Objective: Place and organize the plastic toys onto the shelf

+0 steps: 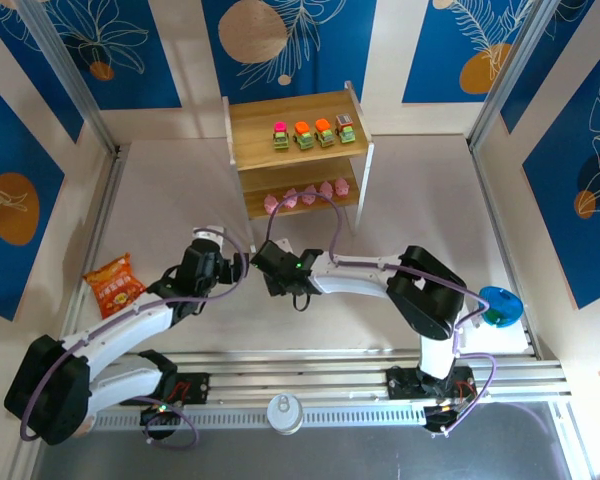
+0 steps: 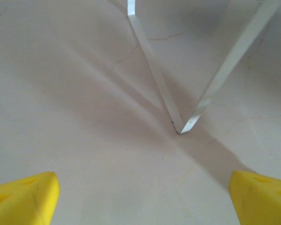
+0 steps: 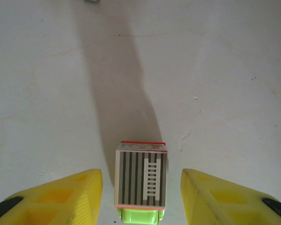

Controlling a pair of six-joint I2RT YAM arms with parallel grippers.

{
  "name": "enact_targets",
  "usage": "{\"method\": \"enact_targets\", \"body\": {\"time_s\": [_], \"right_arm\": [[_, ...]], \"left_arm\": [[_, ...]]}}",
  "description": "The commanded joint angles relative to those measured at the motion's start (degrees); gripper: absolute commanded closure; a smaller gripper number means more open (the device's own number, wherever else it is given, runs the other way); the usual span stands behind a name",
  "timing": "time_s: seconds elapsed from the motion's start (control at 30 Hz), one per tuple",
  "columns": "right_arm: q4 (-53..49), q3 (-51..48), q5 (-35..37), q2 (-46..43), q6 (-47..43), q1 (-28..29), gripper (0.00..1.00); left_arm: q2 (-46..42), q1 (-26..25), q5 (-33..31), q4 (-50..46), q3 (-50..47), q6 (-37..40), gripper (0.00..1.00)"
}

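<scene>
Right wrist — toy car stands untouched within the open right pincer — gaps either side.

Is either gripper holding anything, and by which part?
Nothing is held. The right gripper straddles a toy car, with gaps on both sides; the left gripper is open and empty.
</scene>
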Motion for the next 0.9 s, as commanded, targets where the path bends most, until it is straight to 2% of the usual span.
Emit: {"method": "enact_targets", "body": {"time_s": [0.0, 0.47, 0.6, 0.87], "right_arm": [[0.2, 1.9, -1.3, 1.2, -1.0, -0.6, 0.53], [-0.4, 3.9, -1.8, 4.1, -1.4, -0.9, 0.58], [-1.1, 4.5, -1.7, 4.4, -1.6, -0.9, 0.69], [-3.3, 5.0, -0.4, 2.8, -2.0, -0.3, 0.74]], "left_arm": [[0.8, 2.2, 3.3, 1.0, -0.6, -1.9, 0.07], [2.6, 4.6, 6.9, 2.2, -0.7, -2.9, 0.08], [3.2, 4.7, 7.5, 2.4, -0.4, -2.9, 0.08], [4.0, 4.7, 8.9, 3.1, -0.2, -2.7, 0.07]]}}
